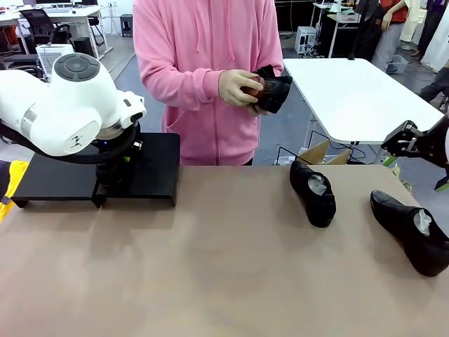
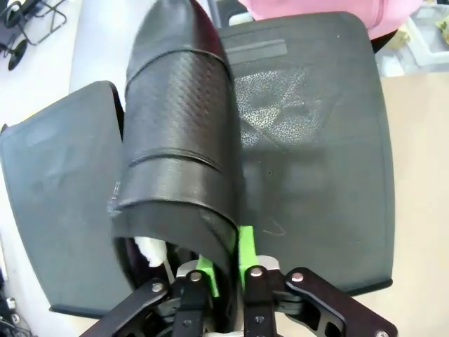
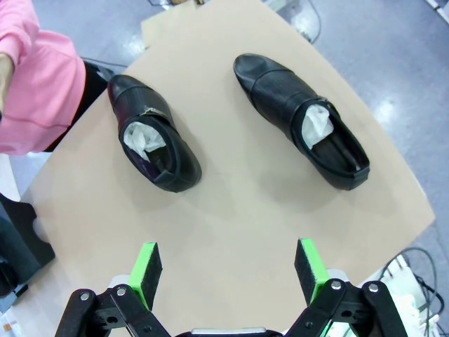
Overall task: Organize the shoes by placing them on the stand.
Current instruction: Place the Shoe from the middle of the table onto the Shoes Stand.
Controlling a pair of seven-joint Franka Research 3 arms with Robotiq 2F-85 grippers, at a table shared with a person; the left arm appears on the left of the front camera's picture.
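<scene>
Black shoe (image 2: 179, 126) on stand (image 2: 316, 140), left gripper (image 2: 226, 261) pinching heel, per wrist view; right gripper (image 3: 228, 272) agape.

The table (image 1: 210, 267) is bare across its middle and near edge. On the right, the middle shoe (image 1: 313, 192) and the right shoe (image 1: 414, 230) lie apart, with a free gap between. Far left, the left arm (image 1: 63, 105) hangs over the stand (image 1: 158, 165), and a third shoe (image 2: 179, 126) covers its middle.

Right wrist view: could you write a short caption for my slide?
Open right pincer over the table; beyond it, one black shoe and a second shoe lie apart, paper-stuffed.
</scene>
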